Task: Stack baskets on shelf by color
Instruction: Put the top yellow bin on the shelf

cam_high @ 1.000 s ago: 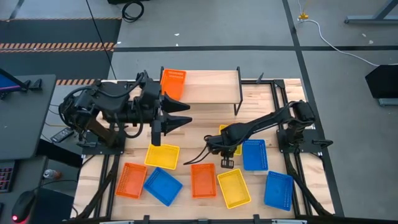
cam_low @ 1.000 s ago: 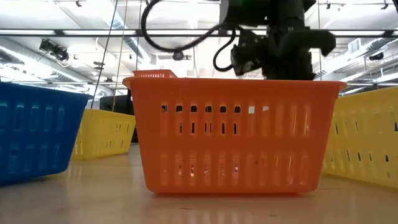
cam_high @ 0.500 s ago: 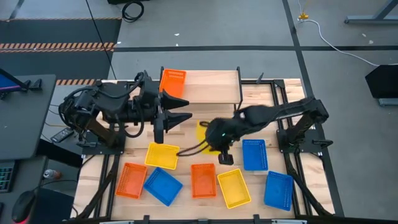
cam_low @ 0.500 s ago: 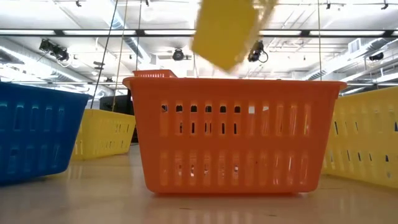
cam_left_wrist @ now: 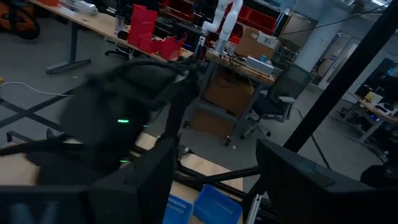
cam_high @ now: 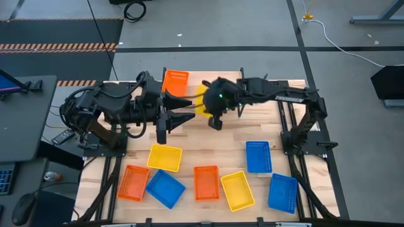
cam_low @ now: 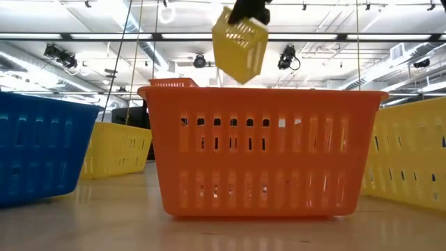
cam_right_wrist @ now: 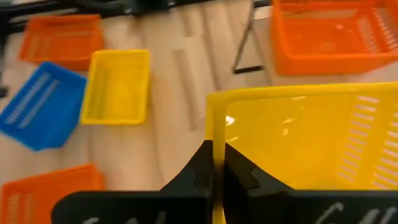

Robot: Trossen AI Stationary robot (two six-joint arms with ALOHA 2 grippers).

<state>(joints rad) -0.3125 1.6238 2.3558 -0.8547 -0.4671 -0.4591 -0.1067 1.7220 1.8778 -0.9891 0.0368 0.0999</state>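
Right tool [cam_high: 211, 108] closed on the rim of a yellow basket [cam_right_wrist: 298, 149], empty, carried tilted in the air over the shelf [cam_high: 218, 88]. Just beside it, on the shelf end, one orange basket [cam_high: 175, 83], empty too. Left tool [cam_high: 184, 113] open wide, holding nothing, near the yellow basket. On the bench [cam_high: 202, 148] below: two orange, two yellow, three blue.

Office chair [cam_left_wrist: 281, 102] — red bins [cam_left_wrist: 151, 34]
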